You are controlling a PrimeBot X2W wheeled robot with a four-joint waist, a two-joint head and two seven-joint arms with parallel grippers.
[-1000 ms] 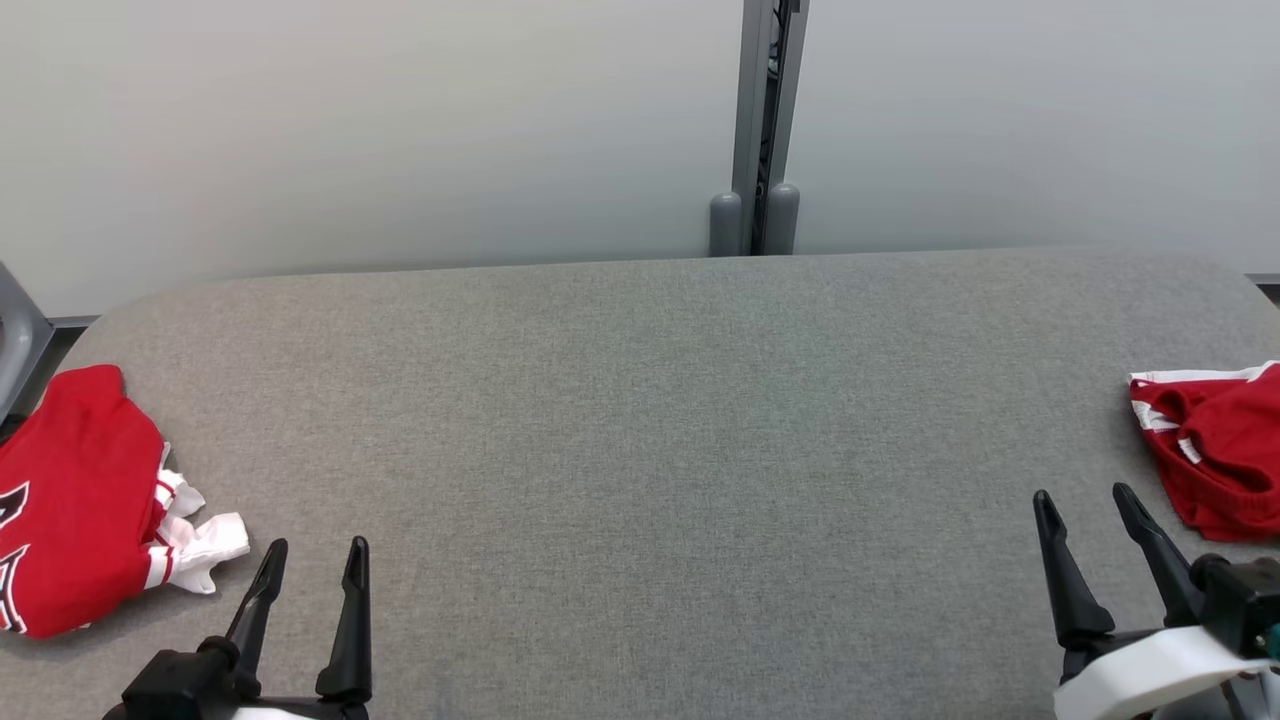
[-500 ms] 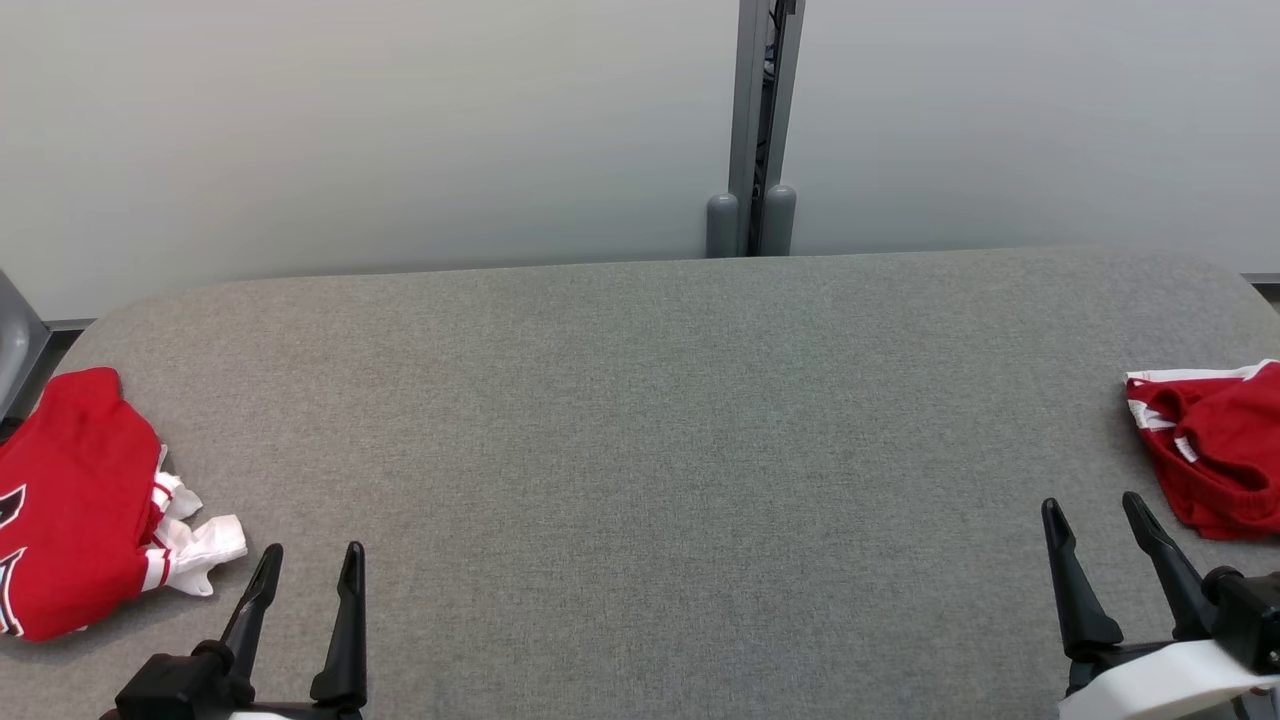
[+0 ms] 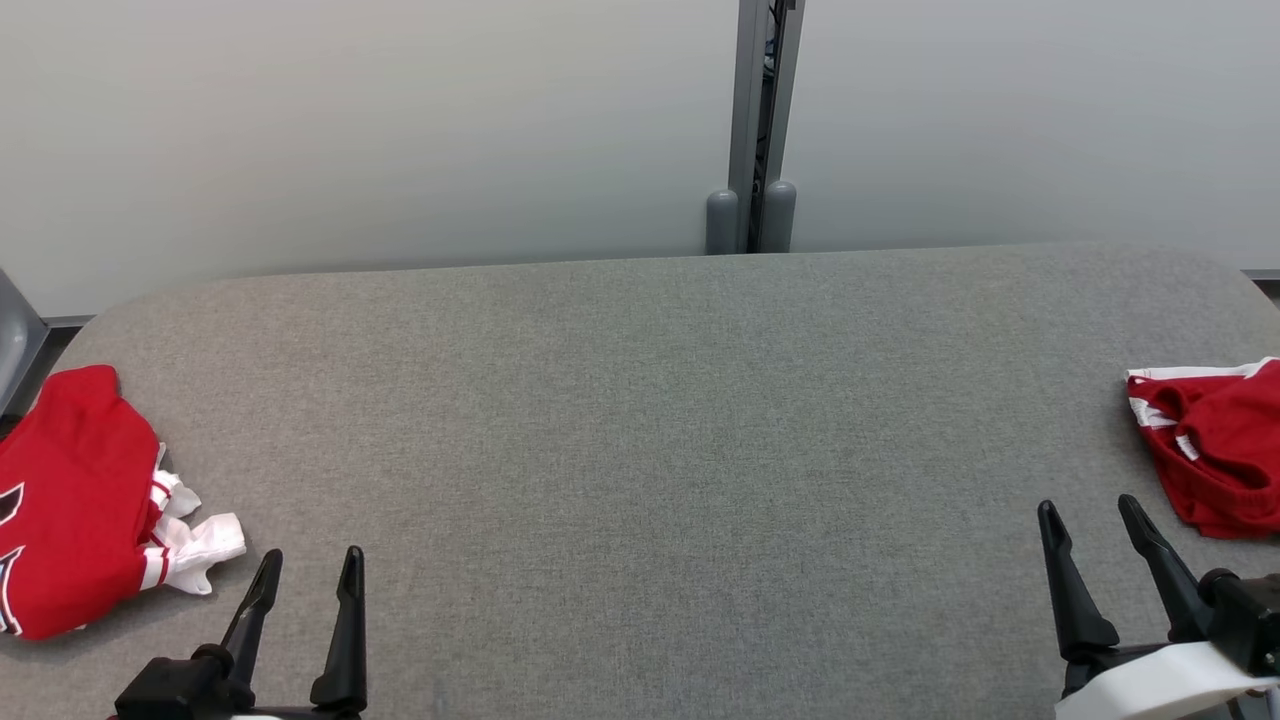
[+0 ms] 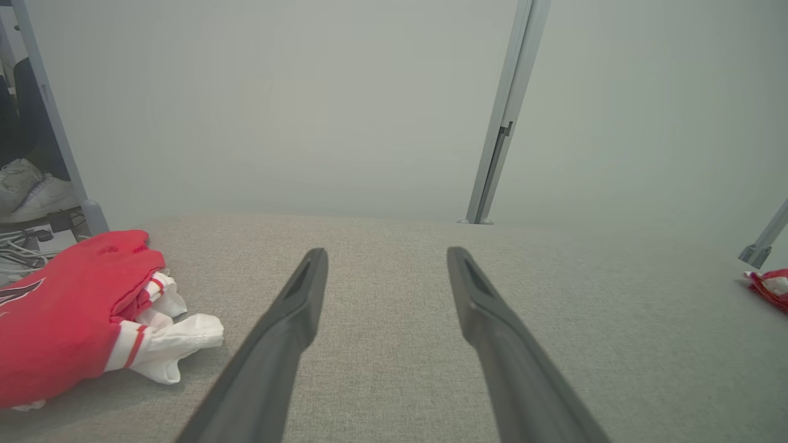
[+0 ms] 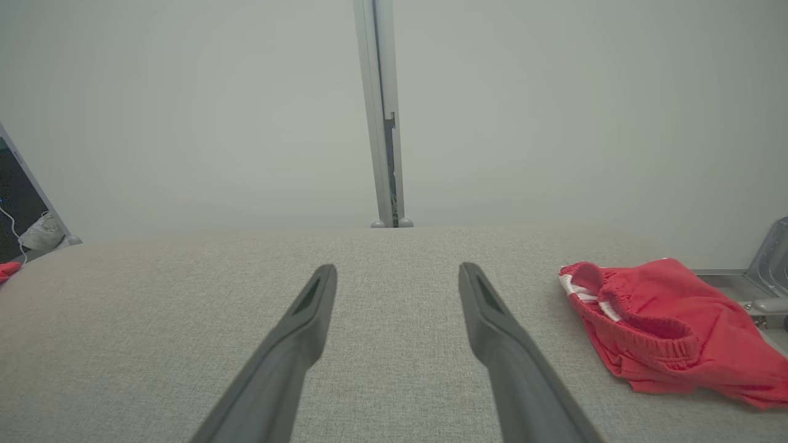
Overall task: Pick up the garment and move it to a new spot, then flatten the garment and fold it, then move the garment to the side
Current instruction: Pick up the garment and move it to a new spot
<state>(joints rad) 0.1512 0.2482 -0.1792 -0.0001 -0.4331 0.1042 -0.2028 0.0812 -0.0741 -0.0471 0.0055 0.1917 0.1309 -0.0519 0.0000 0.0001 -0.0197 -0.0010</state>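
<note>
There is a big gray table [image 3: 640, 420] with soft cloth on top. The left gripper [image 3: 311, 555] is at about 7 o'clock on it. Its two dark fingers are spread wide apart and there is nothing between them. The right gripper [image 3: 1087, 505] is at about 4 o'clock. It is wide open too, and it holds nothing.

Two red things lie on the table, far apart. At 9 o'clock, by the edge, is a red shirt [image 3: 70, 500] with white sleeve ends poking out. It looks loosely bunched up, not folded. At 3 o'clock, near the right edge, is a pair of red shorts [image 3: 1220, 450]. They are all scrunched up. I think the shirt is the next thing to pick up, and the right gripper is just beside the shorts.

The shorts look light and floppy. They will sag and bend when lifted, and they won't break. The cloth looks thin and may slip, so a pinch has to catch enough of it. The puffy stretchy waistband [image 5: 652, 335] faces the gripper. It is thicker than the rest, so I think that is a good place to grab.
</note>
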